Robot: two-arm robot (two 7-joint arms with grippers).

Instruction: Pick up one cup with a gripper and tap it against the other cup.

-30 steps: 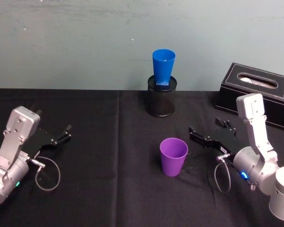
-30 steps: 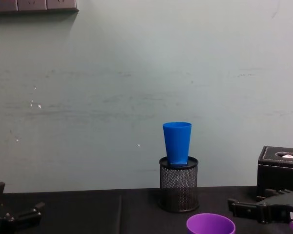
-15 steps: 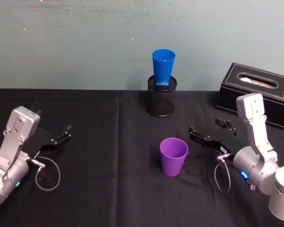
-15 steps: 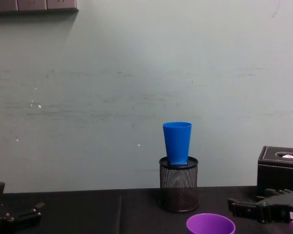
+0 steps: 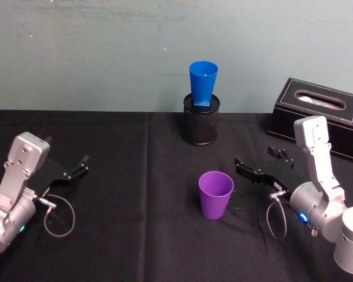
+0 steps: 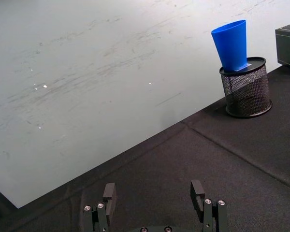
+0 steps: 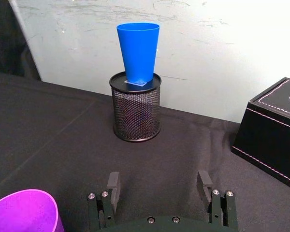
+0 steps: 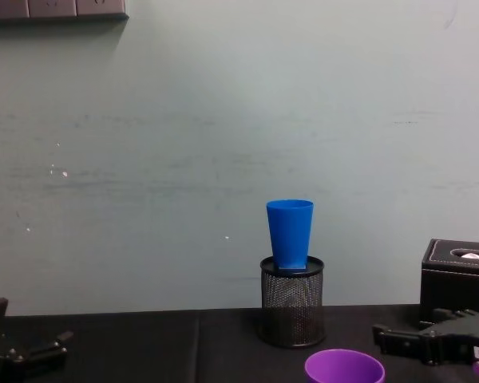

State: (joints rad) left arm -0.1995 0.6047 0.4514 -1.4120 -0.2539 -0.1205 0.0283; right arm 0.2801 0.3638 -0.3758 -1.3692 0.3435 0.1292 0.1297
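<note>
Head view: plain purple cup (image 5: 216,194), tapered, apparently empty.

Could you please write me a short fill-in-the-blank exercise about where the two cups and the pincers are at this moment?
1. The blue cup stands on top of the black mesh ____.
2. The purple cup stands upright on the black ____, touched by no pincer.
3. The pincer nearest the purple cup is the ____ pincer, with its fingers open.
4. The left pincer rests far off with its fingers ____.

Missing words: pen holder; tablecloth; right; open
</note>
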